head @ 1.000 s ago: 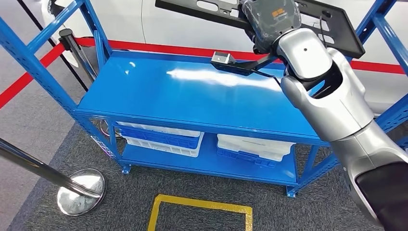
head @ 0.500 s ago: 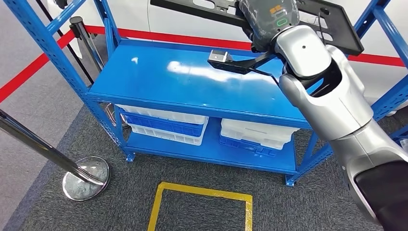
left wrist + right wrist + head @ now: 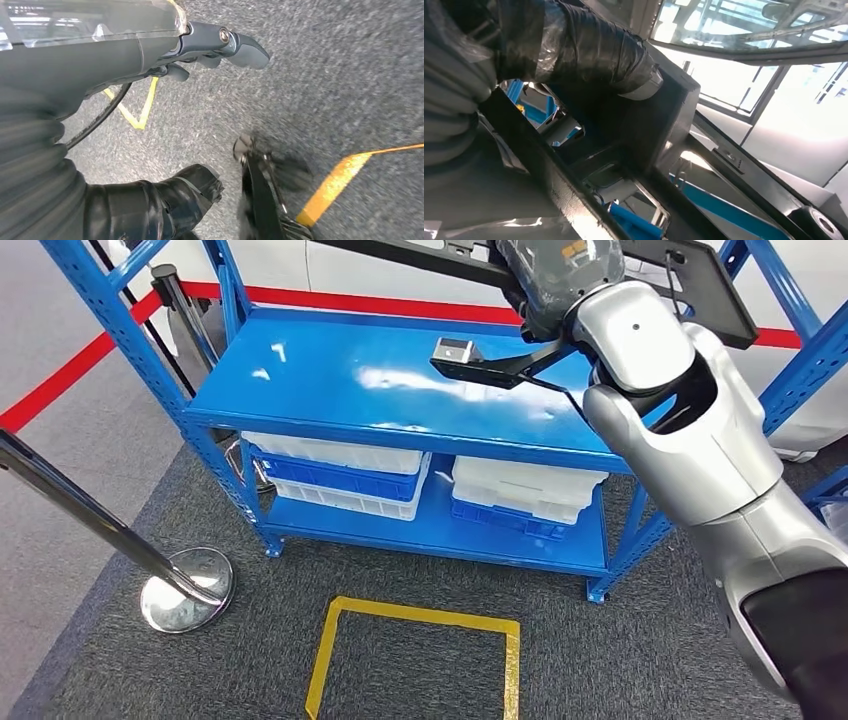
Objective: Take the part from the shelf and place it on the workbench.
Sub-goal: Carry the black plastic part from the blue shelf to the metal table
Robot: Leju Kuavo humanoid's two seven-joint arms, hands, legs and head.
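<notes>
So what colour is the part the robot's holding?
Black part, clearest in the head view.

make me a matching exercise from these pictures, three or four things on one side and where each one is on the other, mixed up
Things:
1. black part
2. white and blue bins
3. yellow tape square
4. metal post base

Places:
A. on the carpet in front of the shelf
B. held in the right hand, above the shelf top
C. on the lower shelf level
D. on the floor left of the shelf

Pairs: 1-B, 2-C, 3-A, 4-D
</notes>
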